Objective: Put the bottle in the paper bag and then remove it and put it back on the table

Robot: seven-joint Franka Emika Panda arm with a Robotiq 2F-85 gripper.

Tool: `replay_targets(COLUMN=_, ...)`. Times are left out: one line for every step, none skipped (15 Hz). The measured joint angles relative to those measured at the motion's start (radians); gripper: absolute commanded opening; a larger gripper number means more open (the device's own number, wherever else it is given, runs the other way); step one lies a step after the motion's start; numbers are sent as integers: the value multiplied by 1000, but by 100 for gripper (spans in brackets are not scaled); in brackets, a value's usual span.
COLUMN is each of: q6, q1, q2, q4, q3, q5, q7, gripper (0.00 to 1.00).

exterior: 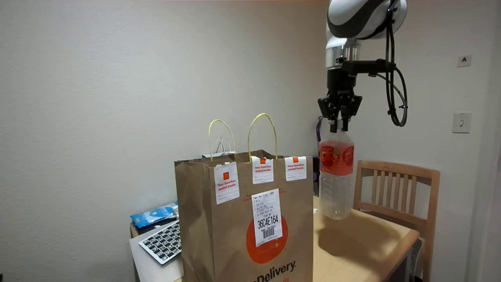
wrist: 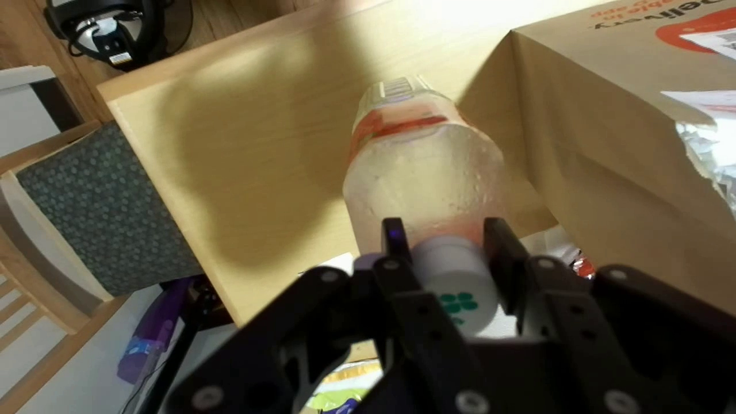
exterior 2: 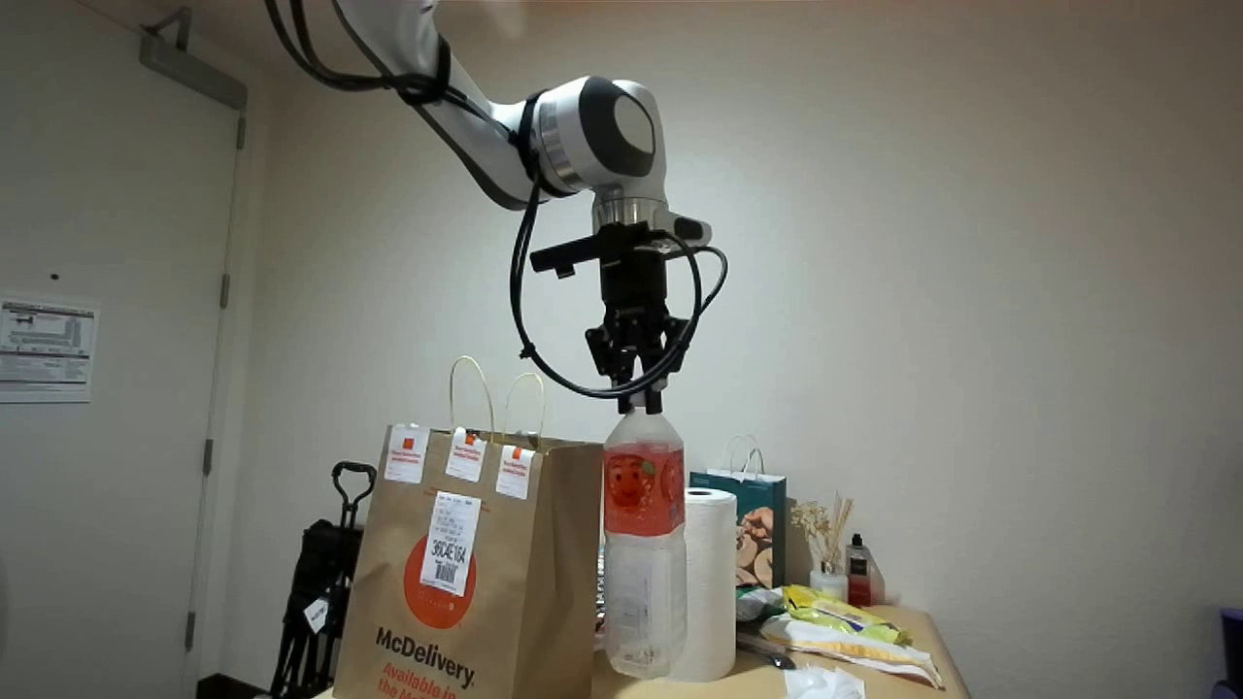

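Note:
My gripper is shut on the white cap of the bottle, seen in both exterior views and in the wrist view. The clear bottle with its red label hangs upright below the fingers in both exterior views; it also shows in the wrist view. Its base appears a little above the tan table. The tall brown paper bag stands upright beside the bottle, outside of which the bottle hangs. The bag's side shows in the wrist view. Its inside is mostly hidden.
A paper towel roll stands close behind the bottle. A green bag, snack packets and a diffuser jar are farther back. A keyboard lies beside the paper bag. A wooden chair stands at the table's edge.

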Motion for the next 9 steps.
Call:
replay_targets(q6=0, q1=0, q2=2, q4=0, q3=0, q5=0, q7=0, gripper=14)
replay_targets(q6=0, q1=0, q2=4, q4=0, q3=0, q5=0, q7=0, gripper=14)
replay_targets(q6=1, q1=0, q2=4, q4=1, q3=0, q5=0, q7=0, gripper=14)
replay_targets(q6=3, q1=1, q2=3, q4=6, q3=2, q5=0, q7=-2, gripper=14)
replay_targets(q6=4, q1=4, q2=0, q4=21, q3=5, q5=-1, q7=-3, gripper=14)
replay_targets(q6=4, q1=8, q2=-6, q4=42, q3=10, q5=-5, q7=-3, gripper=14)
replay_targets(q6=2, q1=12, q2=-14, q4=69, q3=18, q5=-11, q7=-2, gripper=14)
replay_targets(q6=-1, q1=14, q2=-22, q4=100, q3=28, q5=-16, q7=-1, gripper=14)
replay_targets(q6=-3, q1=16, q2=-30, q4=131, q3=39, q5=-20, q7=-1, gripper=14)
